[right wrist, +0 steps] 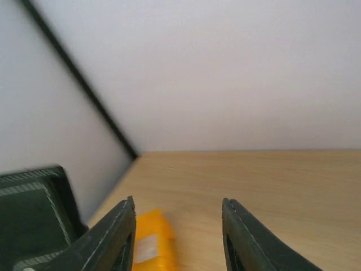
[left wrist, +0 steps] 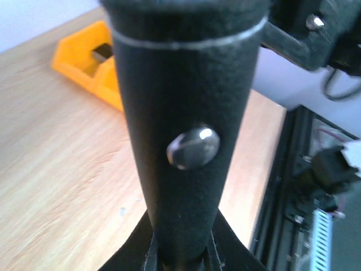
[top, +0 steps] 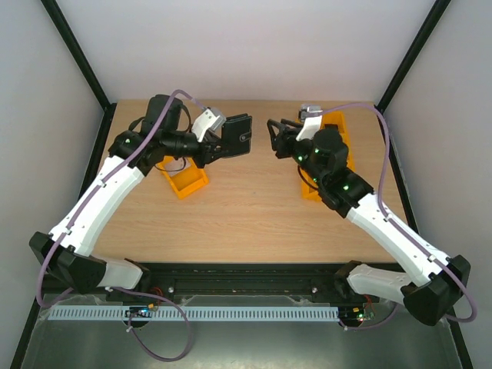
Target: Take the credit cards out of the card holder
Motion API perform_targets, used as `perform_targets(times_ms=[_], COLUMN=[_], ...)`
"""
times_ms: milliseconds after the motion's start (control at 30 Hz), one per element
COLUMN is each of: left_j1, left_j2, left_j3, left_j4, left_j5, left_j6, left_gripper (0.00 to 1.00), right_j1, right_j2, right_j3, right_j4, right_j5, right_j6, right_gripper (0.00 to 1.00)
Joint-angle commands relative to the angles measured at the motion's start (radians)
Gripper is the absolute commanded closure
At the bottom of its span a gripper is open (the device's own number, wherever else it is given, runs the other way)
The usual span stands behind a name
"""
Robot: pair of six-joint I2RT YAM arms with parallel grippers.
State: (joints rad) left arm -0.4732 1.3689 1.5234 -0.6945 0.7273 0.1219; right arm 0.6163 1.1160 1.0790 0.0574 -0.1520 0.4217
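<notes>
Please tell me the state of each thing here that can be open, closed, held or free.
card holder: looks closed, held in the air.
left gripper: jaws shut on card holder.
right gripper: jaws open, empty.
credit cards: not visible.

Two robot arms are being pictured from above: the left arm (top: 108, 192), at eight o'clock, and the right arm (top: 392, 231), at four o'clock. Both are being shown clad in white link shells between black joint housings. Small green lights (top: 125, 144) are being displayed on the black wrist sections. A mauve cable (top: 177, 93) is being carried along each arm. The right gripper (right wrist: 177, 237) is being seen with matte black, wedge-shaped fingers (right wrist: 115, 240).
</notes>
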Motion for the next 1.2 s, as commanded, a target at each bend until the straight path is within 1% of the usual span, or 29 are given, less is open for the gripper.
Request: perform_targets(times_ms=[0, 33, 67, 200, 267, 500, 600, 767, 1100, 1167], left_j1=[-0.007, -0.007, -0.007, -0.010, -0.011, -0.012, -0.013, -0.020, -0.022, -0.022], left_j2=[-0.012, -0.010, -0.010, -0.008, -0.012, -0.013, -0.013, -0.012, -0.016, -0.015], left_j3=[-0.014, -0.019, -0.022, -0.029, -0.031, -0.034, -0.039, -0.045, -0.050, -0.049], left_j4=[0.078, 0.083, 0.087, 0.091, 0.090, 0.088, 0.088, 0.088, 0.085, 0.086], left_j5=[-0.232, -0.259, -0.272, -0.284, -0.284, -0.271, -0.268, -0.266, -0.269, -0.276], left_j6=[-0.072, -0.073, -0.074, -0.073, -0.071, -0.067, -0.063, -0.058, -0.049, -0.050], left_gripper=[0.98, 0.98, 0.98, 0.98, 0.98, 0.98, 0.98, 0.98, 0.98, 0.98], right_j1=[0.152, 0.194, 0.233, 0.299, 0.317, 0.319, 0.319, 0.319, 0.319, 0.319], right_j2=[-0.003, 0.004, 0.014, 0.071, 0.106, 0.230, 0.247, 0.271, 0.328, 0.333], right_j3=[0.030, 0.032, 0.034, 0.033, 0.047, 0.139, 0.162, 0.197, 0.251, 0.248], right_j4=[-0.162, -0.153, -0.137, -0.050, -0.021, -0.013, -0.011, -0.036, -0.121, -0.128], right_j5=[0.515, 0.538, 0.525, 0.340, 0.332, 0.335, 0.378, 0.481, 0.568, 0.593], right_j6=[-0.120, -0.153, -0.190, -0.239, -0.234, -0.223, -0.221, -0.219, -0.215, -0.204], right_gripper=[0.59, 0.58, 0.58, 0.55, 0.55, 0.55, 0.57, 0.66, 0.73, 0.78])
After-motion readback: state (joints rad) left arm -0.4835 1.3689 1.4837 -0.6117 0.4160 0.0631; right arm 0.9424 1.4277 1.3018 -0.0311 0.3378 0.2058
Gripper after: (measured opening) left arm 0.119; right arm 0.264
